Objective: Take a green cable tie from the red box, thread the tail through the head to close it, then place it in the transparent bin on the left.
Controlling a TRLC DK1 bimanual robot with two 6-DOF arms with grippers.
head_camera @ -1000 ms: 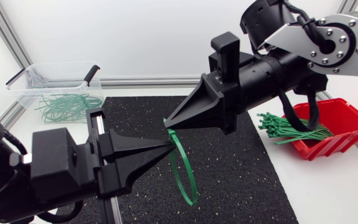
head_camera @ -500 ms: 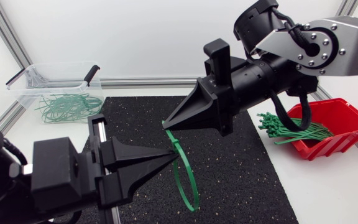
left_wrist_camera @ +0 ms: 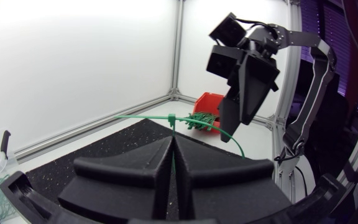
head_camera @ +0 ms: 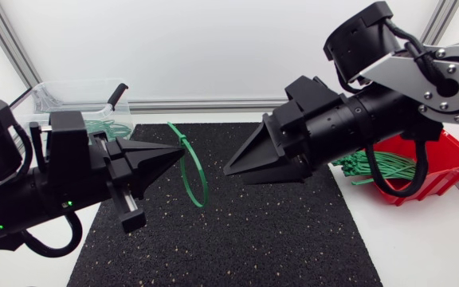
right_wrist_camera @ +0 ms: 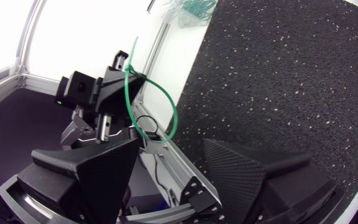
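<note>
A closed green cable tie (head_camera: 193, 169) hangs as a loop from my left gripper (head_camera: 182, 151), which is shut on it near its head, above the left part of the black mat (head_camera: 237, 239). In the left wrist view the tie (left_wrist_camera: 227, 135) curves away ahead of the shut fingers (left_wrist_camera: 142, 171). My right gripper (head_camera: 233, 173) stands open a short way to the right of the loop, not touching it. Its wrist view shows the loop (right_wrist_camera: 166, 99) ahead of the spread fingers (right_wrist_camera: 86, 171). The red box (head_camera: 445, 151) holds loose ties (head_camera: 369, 163). The transparent bin (head_camera: 34, 100) is at the back left.
Several closed green ties (head_camera: 94, 126) lie in the transparent bin, which has a black clip handle (head_camera: 116, 96) on its rim. An aluminium frame rail (head_camera: 205, 104) runs along the table's back edge. White table surface (head_camera: 421, 239) lies to the right of the mat.
The right gripper has opened, let go of the tie and drawn back to the right. The left gripper has carried the closed loop to the left.
</note>
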